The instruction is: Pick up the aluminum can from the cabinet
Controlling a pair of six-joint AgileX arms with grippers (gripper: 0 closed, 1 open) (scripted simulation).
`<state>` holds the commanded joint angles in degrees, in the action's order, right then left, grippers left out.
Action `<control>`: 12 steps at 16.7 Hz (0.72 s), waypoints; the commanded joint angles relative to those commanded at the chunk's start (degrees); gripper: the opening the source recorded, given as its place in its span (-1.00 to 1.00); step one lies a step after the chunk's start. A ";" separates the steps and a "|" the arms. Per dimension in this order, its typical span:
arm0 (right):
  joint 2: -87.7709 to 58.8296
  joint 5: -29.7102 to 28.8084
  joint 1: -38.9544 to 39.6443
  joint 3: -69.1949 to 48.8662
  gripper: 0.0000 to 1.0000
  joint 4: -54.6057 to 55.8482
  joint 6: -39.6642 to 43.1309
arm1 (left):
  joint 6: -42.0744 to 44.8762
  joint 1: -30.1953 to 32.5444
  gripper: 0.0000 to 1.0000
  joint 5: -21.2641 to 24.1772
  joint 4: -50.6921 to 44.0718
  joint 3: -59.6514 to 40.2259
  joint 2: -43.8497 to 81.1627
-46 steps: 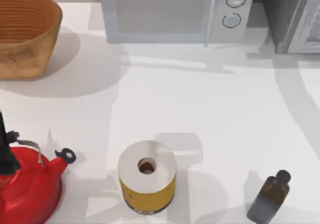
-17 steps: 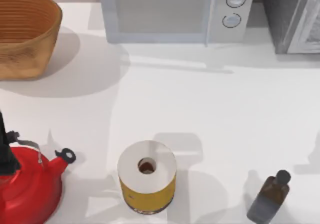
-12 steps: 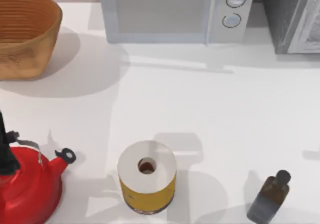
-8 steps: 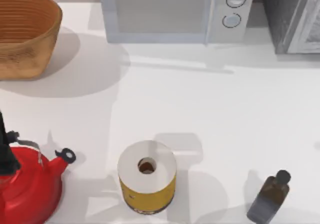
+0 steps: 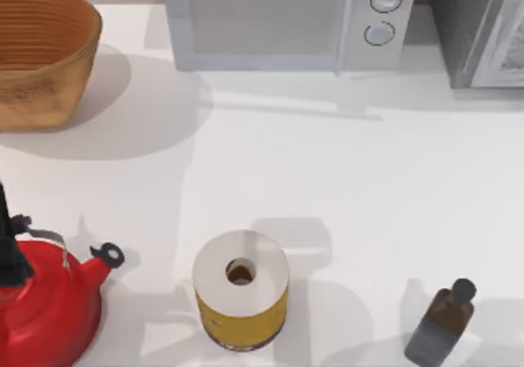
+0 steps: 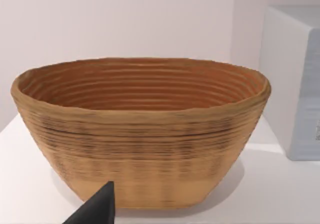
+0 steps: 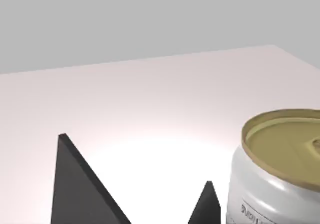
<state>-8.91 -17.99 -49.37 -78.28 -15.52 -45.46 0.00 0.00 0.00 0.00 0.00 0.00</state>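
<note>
The aluminum can has a silver body and a pale gold top, and it stands on a pale flat surface. My right gripper is open beside it, dark fingertips spread with nothing between them. The can lies outside the gap, just past the smaller fingertip. The cabinet, dark grey and speckled with a light framed door, stands at the table's back right corner. One dark fingertip of my left arm points at the wicker basket.
A pale grey microwave stands at the back, and the wicker basket at the back left. Along the front are a red kettle, a yellow roll with a white holed top and a dark brown bottle.
In the top view, the arm's shadow that lay across the table's right side has slid off to the right and gone. Nothing on the table has moved.
</note>
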 joint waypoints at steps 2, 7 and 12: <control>-2.36 -3.10 -9.55 -15.29 -1.00 -3.66 -9.03 | 0.00 0.00 1.00 0.00 0.00 0.00 0.00; -8.97 -11.16 -35.01 -55.86 -1.00 -13.69 -32.97 | 0.00 0.00 1.00 0.00 0.00 0.00 0.00; -16.22 -19.31 -61.49 -97.74 -1.00 -24.42 -57.42 | 0.00 0.00 1.00 0.00 0.00 0.00 0.00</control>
<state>-25.13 -37.31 -110.86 -176.02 -39.95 -102.88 0.00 0.00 0.00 0.00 0.00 0.00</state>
